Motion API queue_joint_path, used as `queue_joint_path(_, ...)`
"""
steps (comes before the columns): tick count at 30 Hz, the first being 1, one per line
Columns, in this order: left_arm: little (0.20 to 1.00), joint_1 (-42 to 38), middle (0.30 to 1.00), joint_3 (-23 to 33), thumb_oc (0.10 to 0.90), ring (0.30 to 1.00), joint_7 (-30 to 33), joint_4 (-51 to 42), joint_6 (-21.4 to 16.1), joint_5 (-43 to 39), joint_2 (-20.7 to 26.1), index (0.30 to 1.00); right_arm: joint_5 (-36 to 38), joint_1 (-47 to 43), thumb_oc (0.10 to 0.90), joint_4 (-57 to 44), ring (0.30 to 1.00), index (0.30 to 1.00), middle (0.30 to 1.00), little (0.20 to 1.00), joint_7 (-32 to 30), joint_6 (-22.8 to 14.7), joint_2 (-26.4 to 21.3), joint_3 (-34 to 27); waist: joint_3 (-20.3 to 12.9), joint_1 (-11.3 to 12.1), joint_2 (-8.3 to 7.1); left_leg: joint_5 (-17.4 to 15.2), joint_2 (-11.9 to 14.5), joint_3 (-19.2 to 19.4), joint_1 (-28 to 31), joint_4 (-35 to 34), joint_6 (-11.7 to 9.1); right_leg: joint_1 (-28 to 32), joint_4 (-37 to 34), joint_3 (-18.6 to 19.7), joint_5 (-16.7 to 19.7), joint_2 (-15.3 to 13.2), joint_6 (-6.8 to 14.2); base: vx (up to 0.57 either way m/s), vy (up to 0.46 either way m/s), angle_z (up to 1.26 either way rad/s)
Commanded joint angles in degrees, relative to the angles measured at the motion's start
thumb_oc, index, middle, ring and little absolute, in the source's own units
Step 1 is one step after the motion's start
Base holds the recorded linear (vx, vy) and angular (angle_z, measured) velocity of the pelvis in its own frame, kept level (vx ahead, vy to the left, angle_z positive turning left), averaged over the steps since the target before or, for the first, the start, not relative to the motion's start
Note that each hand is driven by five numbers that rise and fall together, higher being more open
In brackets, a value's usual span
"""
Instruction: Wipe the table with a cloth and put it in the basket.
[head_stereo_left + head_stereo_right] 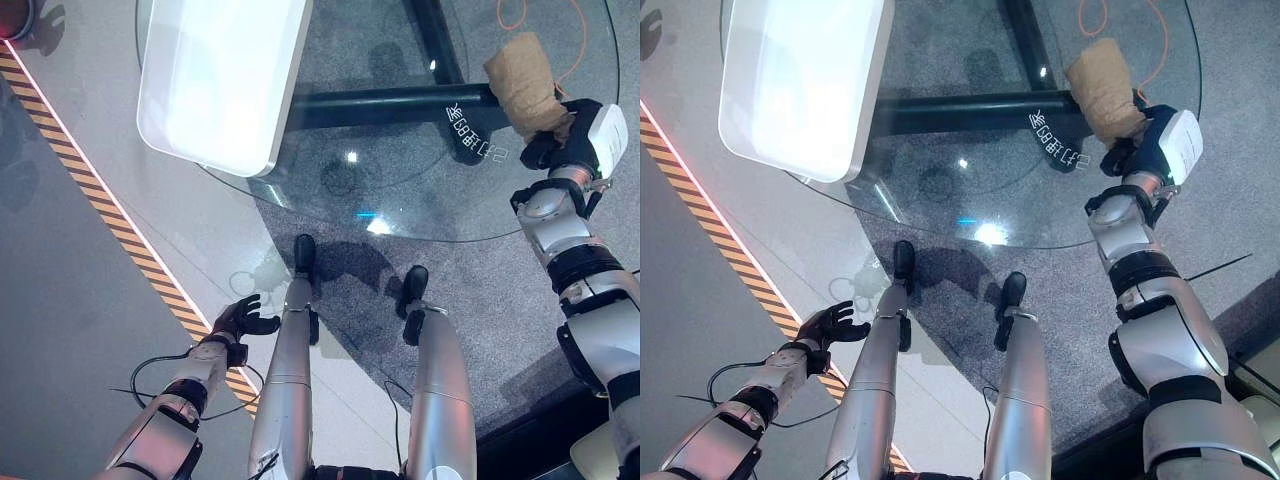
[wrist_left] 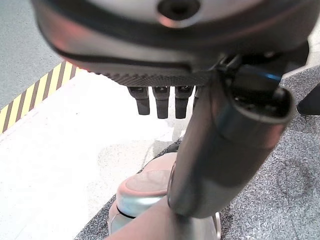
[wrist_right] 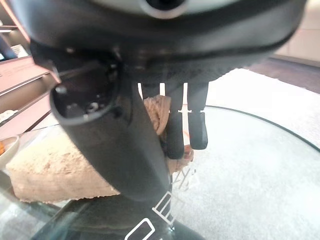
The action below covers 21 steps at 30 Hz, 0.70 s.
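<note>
Fingers [image 1: 262,323] of the left hand [image 1: 240,318] are spread loosely and hold nothing; that hand hangs low on the left, above a pale strip of floor [image 1: 150,215] just beside a yellow-and-black hazard stripe [image 1: 90,190] that runs diagonally across the ground. In the left wrist view the same fingers [image 2: 162,102] point out straight in a row over the pale floor, with the striped tape [image 2: 35,95] at the side.

Further right stands a round glass tabletop [image 1: 400,195], through which a dark crossbar of its frame [image 1: 390,103] and grey carpet [image 1: 480,300] show. A white rounded rectangular tray-like object [image 1: 222,75] lies on the tabletop's far left part.

On the right side of the tabletop lies the brown cloth [image 1: 525,85], bunched into a thick roll and resting on the glass near its edge. The right hand [image 1: 560,140] is at the near end of the cloth, its fingers [image 3: 187,122] curled down against the fabric with the thumb alongside, gripping it; the right wrist view shows the cloth [image 3: 60,167] lying on the glass under and beyond the hand. An orange cable [image 1: 530,15] shows within the outline of the tabletop.
</note>
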Motion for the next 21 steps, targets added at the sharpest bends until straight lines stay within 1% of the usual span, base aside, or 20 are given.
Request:
queue_joint_path(1,0.9,4.0,0.9,-1.2,0.8,0.9,0.5,0.0,-0.5,0.6,-2.1,0.9,-5.7,-4.8,0.1,-8.1,0.3,0.3,0.3,0.2,4.6,-2.6,0.1,6.3,-0.9,2.2,1.62,-10.2,-1.1,1.3,0.2,10.9,3.8,1.8,-9.9,-0.9,9.0,-0.3,0.9,0.0,0.0,0.0)
queue_joint_path(5,0.9,4.3,0.9,-1.3,0.8,0.9,1.1,-0.6,-0.6,0.7,-2.5,0.9,-7.1,-4.7,0.1,-11.8,0.3,0.3,0.3,0.2,5.3,-1.7,0.8,7.5,-0.9,2.2,1.63,-10.0,-1.2,1.5,0.1,10.6,3.7,1.7,-10.0,-1.0,9.1,-0.3,0.8,0.0,0.0,0.0)
queue_joint_path(9,0.9,4.4,0.9,-1.2,0.8,0.9,1.2,-0.5,-0.9,1.0,-2.9,0.9,-8.1,-4.6,0.1,-13.6,0.3,0.3,0.3,0.2,6.1,-1.8,1.5,8.5,-0.9,2.2,1.66,-9.9,-1.1,1.5,0.1,10.5,3.7,1.7,-10.0,-1.0,9.0,-0.3,0.8,0.0,0.0,0.0)
queue_joint_path(13,0.9,4.7,0.9,-1.1,0.8,0.9,1.6,-0.7,-1.0,1.3,-3.3,0.9,-10.4,-4.4,0.1,-16.4,0.3,0.3,0.3,0.2,8.3,-2.5,2.2,9.3,-0.9,2.3,1.75,-9.6,-1.1,1.6,0.2,10.2,3.6,1.7,-10.0,-1.0,9.0,-0.3,0.8,0.0,0.0,0.0)
queue_joint_path(19,0.9,4.7,0.9,-0.9,0.8,0.9,1.4,-0.9,-0.9,1.8,-3.3,0.9,-13.2,-4.0,0.1,-19.8,0.3,0.3,0.3,0.2,10.9,-2.1,2.6,10.7,-0.9,2.2,1.75,-9.4,-1.3,1.6,0.2,10.3,3.5,1.5,-9.9,-1.0,9.2,-0.4,0.9,0.0,0.0,0.0)
queue_joint_path(21,0.9,4.6,0.9,-0.7,0.8,0.9,1.4,-1.0,-0.8,1.9,-3.4,0.9,-14.0,-3.6,0.1,-20.5,0.3,0.3,0.3,0.2,12.7,-2.2,2.9,11.3,-0.9,2.2,1.73,-9.3,-1.3,1.7,0.2,10.1,3.5,1.5,-10.0,-1.0,9.2,-0.4,0.9,0.0,0.0,0.0)
